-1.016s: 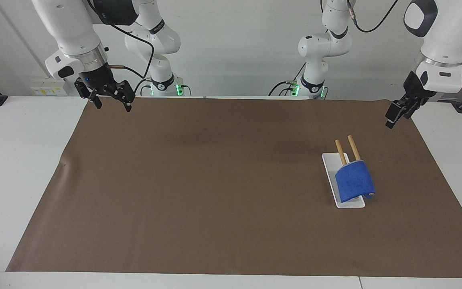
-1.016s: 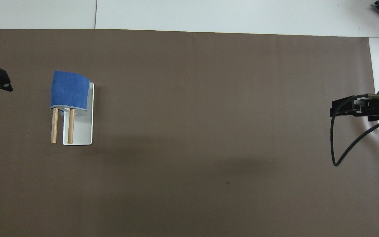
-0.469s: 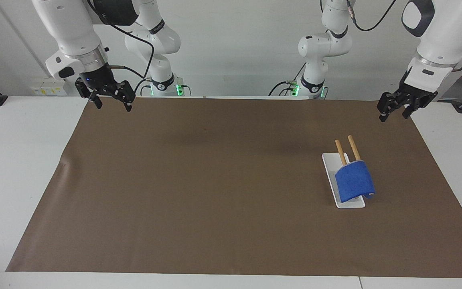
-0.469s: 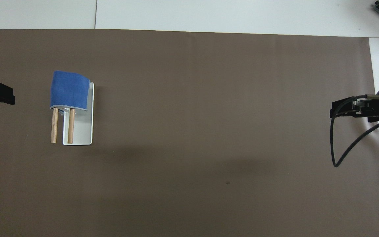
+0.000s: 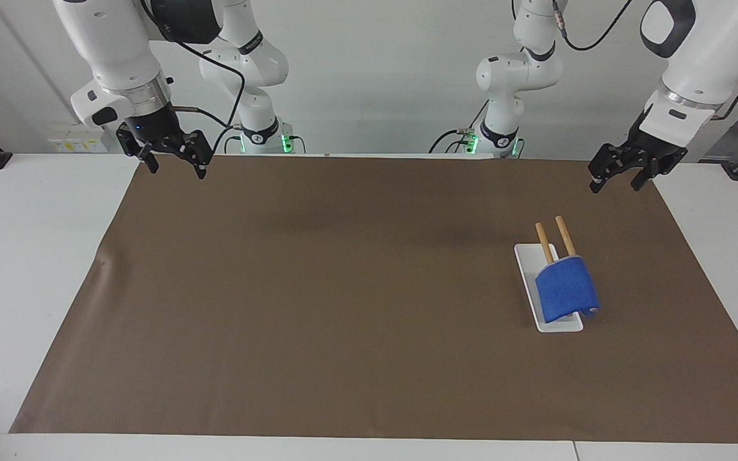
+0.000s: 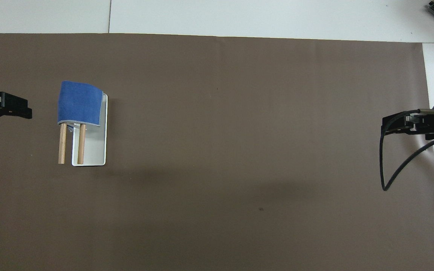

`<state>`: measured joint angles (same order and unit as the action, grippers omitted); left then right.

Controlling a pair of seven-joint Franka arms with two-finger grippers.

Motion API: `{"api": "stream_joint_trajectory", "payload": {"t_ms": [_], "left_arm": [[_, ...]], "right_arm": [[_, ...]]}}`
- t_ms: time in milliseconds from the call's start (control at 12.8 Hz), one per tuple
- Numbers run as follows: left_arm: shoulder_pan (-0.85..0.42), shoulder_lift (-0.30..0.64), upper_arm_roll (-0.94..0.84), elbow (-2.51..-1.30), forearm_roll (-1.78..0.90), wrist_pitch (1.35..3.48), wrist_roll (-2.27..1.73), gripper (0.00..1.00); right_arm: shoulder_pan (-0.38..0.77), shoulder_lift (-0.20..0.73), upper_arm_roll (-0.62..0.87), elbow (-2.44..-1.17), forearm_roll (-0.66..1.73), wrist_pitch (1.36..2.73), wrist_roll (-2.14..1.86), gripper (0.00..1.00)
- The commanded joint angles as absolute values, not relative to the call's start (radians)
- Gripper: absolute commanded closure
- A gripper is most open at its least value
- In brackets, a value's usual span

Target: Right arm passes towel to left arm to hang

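The blue towel (image 5: 566,289) (image 6: 79,102) hangs draped over two wooden rods (image 5: 545,242) (image 6: 63,145) of a small rack with a white base (image 5: 528,267) (image 6: 94,146), toward the left arm's end of the table. My left gripper (image 5: 615,184) (image 6: 9,109) hovers open and empty over the brown mat's edge, apart from the rack. At the other end, my right gripper (image 5: 175,170) (image 6: 401,125) hangs open and empty above the mat's corner by its own base.
A brown mat (image 5: 343,288) covers most of the white table (image 5: 29,256). Two smaller white arms with green-lit bases (image 5: 260,137) stand at the robots' edge. A black cable (image 6: 386,177) loops off the right wrist.
The left gripper has turned, spread its fingers wider and drifted in over the mat toward the rack. The right gripper barely shifted. The towel stayed put.
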<state>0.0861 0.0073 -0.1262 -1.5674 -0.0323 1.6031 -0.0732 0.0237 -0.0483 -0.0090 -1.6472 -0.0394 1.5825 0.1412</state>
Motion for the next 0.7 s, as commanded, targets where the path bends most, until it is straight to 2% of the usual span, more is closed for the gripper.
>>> {"api": "stream_joint_trajectory", "payload": {"t_ms": [0, 625], "left_arm": [[0.084, -0.023, -0.124, -1.608, -0.043, 1.632, -0.058, 0.0], [0.089, -0.034, -0.12, -1.609, -0.002, 1.611, -0.06, 0.0]], "right_arm": [[0.021, -0.057, -0.002, -1.658, -0.046, 1.586, 0.129, 0.0], [0.02, -0.052, -0.002, -1.652, -0.041, 1.586, 0.147, 0.0]]}}
